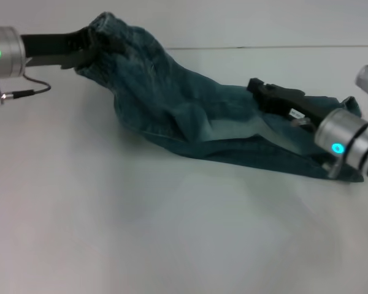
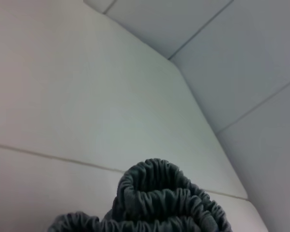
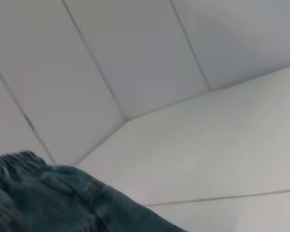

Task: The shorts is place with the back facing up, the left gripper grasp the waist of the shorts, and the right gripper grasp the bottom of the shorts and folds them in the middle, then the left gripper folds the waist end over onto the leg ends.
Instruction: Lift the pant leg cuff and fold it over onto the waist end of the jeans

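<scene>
The blue denim shorts (image 1: 184,110) stretch across the white table (image 1: 141,233) from upper left to right. My left gripper (image 1: 97,44) is shut on the gathered waist and holds it raised above the table. In the left wrist view the ruffled elastic waistband (image 2: 159,195) bunches close to the camera. My right gripper (image 1: 259,90) lies low at the right, closing on the leg end of the shorts, with cloth draped under and behind it. The right wrist view shows denim (image 3: 48,200) close below the camera. Neither wrist view shows fingers.
A cable (image 1: 24,92) hangs from the left wrist over the table at the far left. The table's far edge (image 1: 264,46) runs behind the shorts. Bare tabletop spreads in front of the shorts.
</scene>
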Tool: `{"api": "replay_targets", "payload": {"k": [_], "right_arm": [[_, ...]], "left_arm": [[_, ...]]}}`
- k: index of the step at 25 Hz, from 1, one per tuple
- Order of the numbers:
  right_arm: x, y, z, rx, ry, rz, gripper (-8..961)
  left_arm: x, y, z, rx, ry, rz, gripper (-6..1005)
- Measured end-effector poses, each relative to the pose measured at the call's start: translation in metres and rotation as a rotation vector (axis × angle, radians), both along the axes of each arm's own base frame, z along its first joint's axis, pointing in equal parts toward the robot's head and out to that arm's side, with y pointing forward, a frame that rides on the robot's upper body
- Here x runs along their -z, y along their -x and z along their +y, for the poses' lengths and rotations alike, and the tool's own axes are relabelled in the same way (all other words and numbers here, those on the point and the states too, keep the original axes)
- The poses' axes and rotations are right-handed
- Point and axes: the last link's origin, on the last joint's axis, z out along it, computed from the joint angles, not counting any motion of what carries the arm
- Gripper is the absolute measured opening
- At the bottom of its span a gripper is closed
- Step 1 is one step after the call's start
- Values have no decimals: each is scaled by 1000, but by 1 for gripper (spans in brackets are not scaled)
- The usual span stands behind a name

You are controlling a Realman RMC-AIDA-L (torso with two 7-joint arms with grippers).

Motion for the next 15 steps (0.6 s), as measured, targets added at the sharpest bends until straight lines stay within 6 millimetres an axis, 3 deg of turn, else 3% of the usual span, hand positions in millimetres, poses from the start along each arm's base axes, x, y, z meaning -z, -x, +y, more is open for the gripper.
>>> {"api": "replay_targets", "payload": {"k": [2,15], "right_arm": [[10,6,3,0,-8,-40,12],[76,67,3,-137,82,-294,33]], "left_arm": [[2,-8,2,24,16,1,167],[-7,-53,10,129,35,-35,165]]}}
